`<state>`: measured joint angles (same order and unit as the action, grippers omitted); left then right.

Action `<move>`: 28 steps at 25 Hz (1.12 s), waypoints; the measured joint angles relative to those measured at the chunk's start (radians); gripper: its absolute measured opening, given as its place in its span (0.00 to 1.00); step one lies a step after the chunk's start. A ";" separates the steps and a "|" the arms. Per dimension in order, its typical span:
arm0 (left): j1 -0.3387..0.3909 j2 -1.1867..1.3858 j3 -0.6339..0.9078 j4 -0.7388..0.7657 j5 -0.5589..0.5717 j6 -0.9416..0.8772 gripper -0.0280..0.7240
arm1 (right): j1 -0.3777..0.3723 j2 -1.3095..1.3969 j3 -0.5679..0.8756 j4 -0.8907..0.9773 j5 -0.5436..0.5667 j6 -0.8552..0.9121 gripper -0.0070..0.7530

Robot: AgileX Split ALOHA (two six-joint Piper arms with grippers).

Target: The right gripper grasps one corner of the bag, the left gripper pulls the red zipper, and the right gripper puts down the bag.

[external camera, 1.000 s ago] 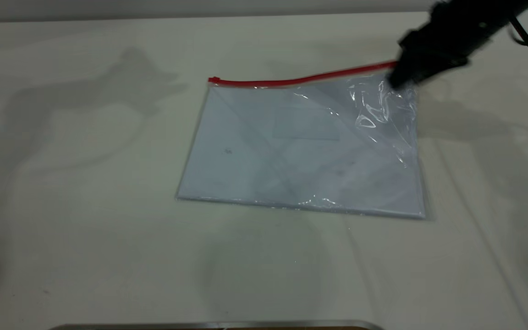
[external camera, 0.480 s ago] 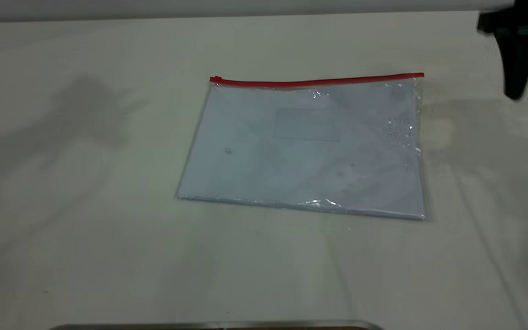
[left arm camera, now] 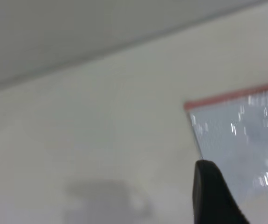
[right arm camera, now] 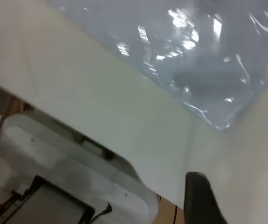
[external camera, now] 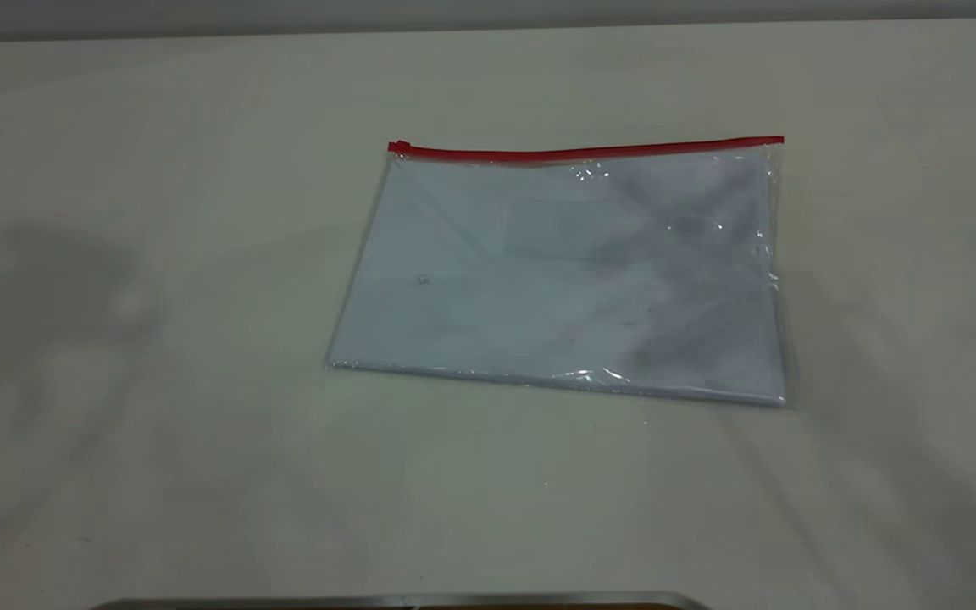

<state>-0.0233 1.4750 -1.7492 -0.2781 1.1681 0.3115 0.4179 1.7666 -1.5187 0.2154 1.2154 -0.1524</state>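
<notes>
The bag (external camera: 564,271) lies flat on the worktop (external camera: 158,381), a little right of centre and nearer the far edge than the near one, its long sides roughly parallel to the far edge. It is a clear plastic pouch with white paper inside, and nothing rests on it. The red zipper (external camera: 585,152) runs along its far long side, with the small slider tab sitting at the left end of that strip.

Judging by the glints and wrinkles near its right end, the film is thin, soft and slick, and the whole thing looks light; it would likely sag and fold if lifted by one point, and the smooth skin could slip out of a shallow pinch. The corners are the sensible places to take hold, since an edge there can be caught off the table, and the far right corner by the zipper end gives the stiffest bit of material. The slider tab is tiny, so it calls for a precise, narrow pinch.

Neither arm appears in the exterior view. In the left wrist view the left gripper (left arm camera: 238,193) hangs above the table near the bag's far left corner, fingers parted and holding nothing. In the right wrist view the right gripper (right arm camera: 234,198) sits above the table beyond one corner of the bag, with a wide gap between its fingers, also empty. The bag appears set down and released
</notes>
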 joint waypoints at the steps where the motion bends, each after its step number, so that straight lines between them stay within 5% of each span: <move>1: 0.000 -0.037 0.061 0.001 0.000 -0.001 0.54 | 0.028 -0.043 0.003 -0.006 0.003 0.015 0.59; 6: 0.000 -0.190 0.403 0.031 0.000 -0.018 0.54 | 0.121 -0.253 0.103 -0.020 0.007 0.068 0.59; 15: 0.000 -0.455 0.861 0.076 0.000 -0.049 0.54 | 0.140 -0.595 0.445 -0.063 0.017 0.081 0.59; 21: 0.000 -0.673 1.075 0.094 -0.002 -0.050 0.54 | 0.140 -0.736 0.749 -0.111 0.012 0.082 0.59; 28: 0.000 -0.952 1.238 0.096 -0.026 -0.050 0.54 | 0.140 -0.785 1.008 -0.152 -0.129 0.107 0.59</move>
<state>-0.0233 0.5230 -0.5115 -0.1818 1.1420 0.2617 0.5580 0.9816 -0.5107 0.0635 1.0860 -0.0455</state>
